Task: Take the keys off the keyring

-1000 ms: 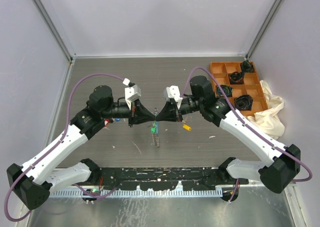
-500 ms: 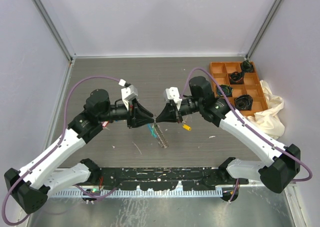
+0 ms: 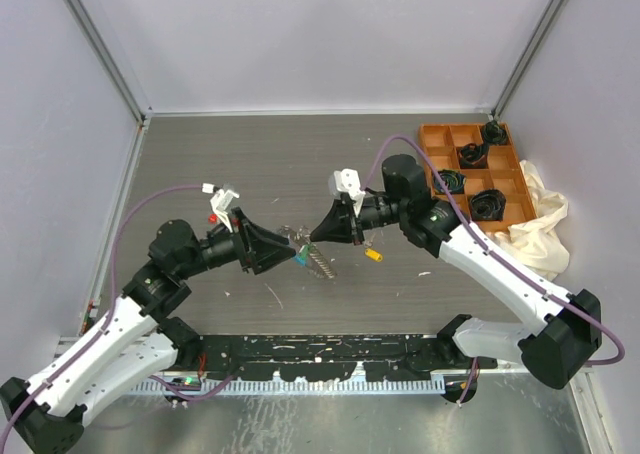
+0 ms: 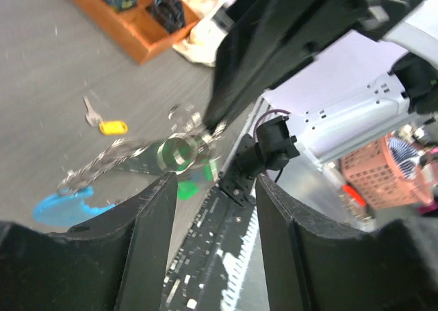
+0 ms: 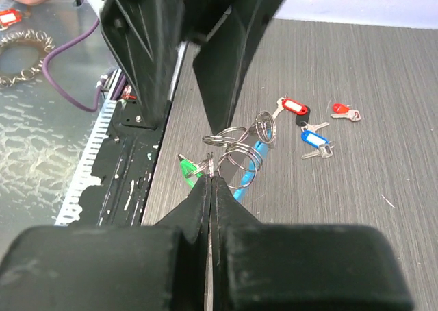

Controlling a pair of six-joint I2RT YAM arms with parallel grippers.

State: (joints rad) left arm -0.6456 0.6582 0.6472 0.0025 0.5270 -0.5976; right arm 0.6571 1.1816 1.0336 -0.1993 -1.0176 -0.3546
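The keyring is a cluster of linked silver rings with a light-blue plastic piece. It hangs well above the table from my right gripper, which is shut on one ring. A green-headed key still hangs on that ring. From above, the right gripper holds the keyring mid-table. My left gripper stands open just left of it, with nothing between its fingers. The keyring lies ahead of those fingers, apart from them. Red-headed keys and a blue-headed one lie loose on the table.
A yellow-headed key lies on the table right of the keyring. An orange compartment tray with dark items stands at the back right, with a cream cloth beside it. A black strip runs along the near edge.
The left gripper has opened, let go of the keyring and drawn back to the left and nearer. The keyring now hangs from the right gripper alone, which has barely moved.
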